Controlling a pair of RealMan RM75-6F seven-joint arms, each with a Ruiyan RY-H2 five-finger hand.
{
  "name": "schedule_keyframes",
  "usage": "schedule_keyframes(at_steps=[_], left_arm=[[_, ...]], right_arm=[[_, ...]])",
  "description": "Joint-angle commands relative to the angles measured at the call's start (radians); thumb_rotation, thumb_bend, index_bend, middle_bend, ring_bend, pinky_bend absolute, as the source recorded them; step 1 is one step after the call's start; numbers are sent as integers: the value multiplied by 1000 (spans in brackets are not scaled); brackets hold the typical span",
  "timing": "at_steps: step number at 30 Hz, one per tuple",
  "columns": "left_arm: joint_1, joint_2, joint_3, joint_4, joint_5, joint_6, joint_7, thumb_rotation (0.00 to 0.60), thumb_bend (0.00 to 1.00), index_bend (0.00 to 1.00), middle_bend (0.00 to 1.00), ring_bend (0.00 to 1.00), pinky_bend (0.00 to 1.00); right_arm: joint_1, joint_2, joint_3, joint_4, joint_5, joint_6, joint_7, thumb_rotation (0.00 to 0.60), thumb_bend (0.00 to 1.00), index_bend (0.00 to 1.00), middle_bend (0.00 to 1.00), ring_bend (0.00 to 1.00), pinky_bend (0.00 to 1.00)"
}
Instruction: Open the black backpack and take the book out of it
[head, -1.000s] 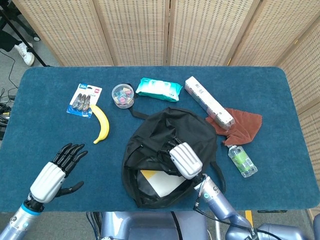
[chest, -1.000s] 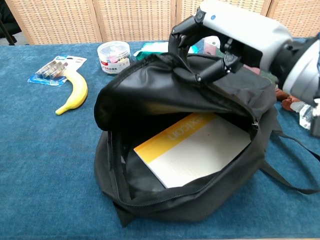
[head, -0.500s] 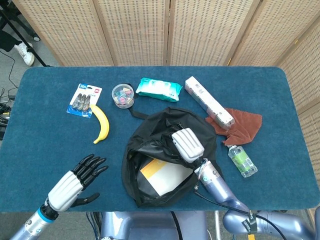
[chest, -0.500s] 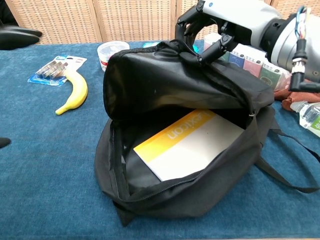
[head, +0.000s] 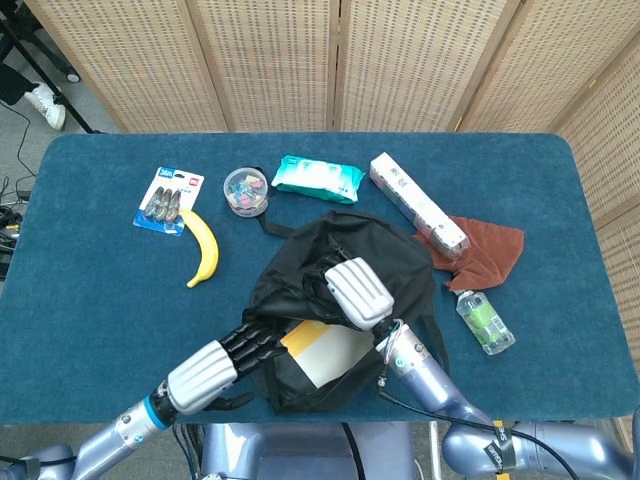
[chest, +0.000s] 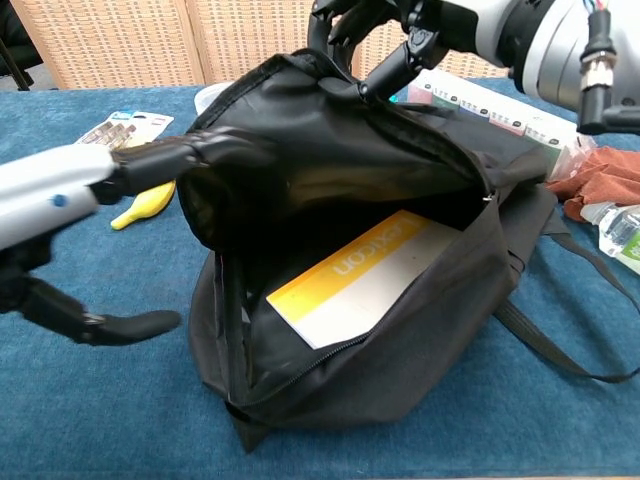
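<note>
The black backpack (head: 395, 262) (chest: 330, 170) lies in the middle of the table with its zip open. My right hand (head: 358, 292) (chest: 385, 30) grips the top flap and holds it up, so the mouth gapes toward me. Inside lies the book (head: 325, 350) (chest: 370, 275), yellow along one edge and white elsewhere, partly hidden behind the lower rim. My left hand (head: 215, 365) (chest: 100, 185) is open at the left side of the mouth. Its fingers (chest: 205, 150) stretch out along the flap's edge, and its thumb hangs below, holding nothing.
A banana (head: 203, 248), a battery pack (head: 168, 200) and a small tub of clips (head: 246, 191) lie to the left rear. A wipes pack (head: 318, 177), a long box (head: 418, 203), a brown cloth (head: 480, 250) and a bottle (head: 485, 320) lie behind and right. A strap (chest: 560, 350) trails right.
My left hand has moved from the table's front left to the backpack's mouth. My right hand has lifted the flap higher, widening the mouth.
</note>
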Motion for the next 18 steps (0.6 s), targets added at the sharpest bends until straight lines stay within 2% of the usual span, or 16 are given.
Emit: schedule_keyframes(at_steps=[1,6,8,18], left_arm=[[-45,-35,-19,3,-25,-55,-5,600,305,67,0,0,0],[-104,-78,-47,8,-85,-142,18,600,290,68,0,0,0],[-142,-115,-71,22,-127,-209,36,600,274,68,0,0,0],[-184,-179,-88,77,-238,-284,148,600,223,68,0,0,0]], right_arm=[[17,0,7,-14,23,5,-21,600,620,630,638,395,176],[41,3,14,-49,64,17,-44,600,620,633,641,395,176],[48,9,25,-80,90,27,-49,600,620,635,643,395,176],[83,25,35,-121,210,64,-85,600,620,635,643,395,176]])
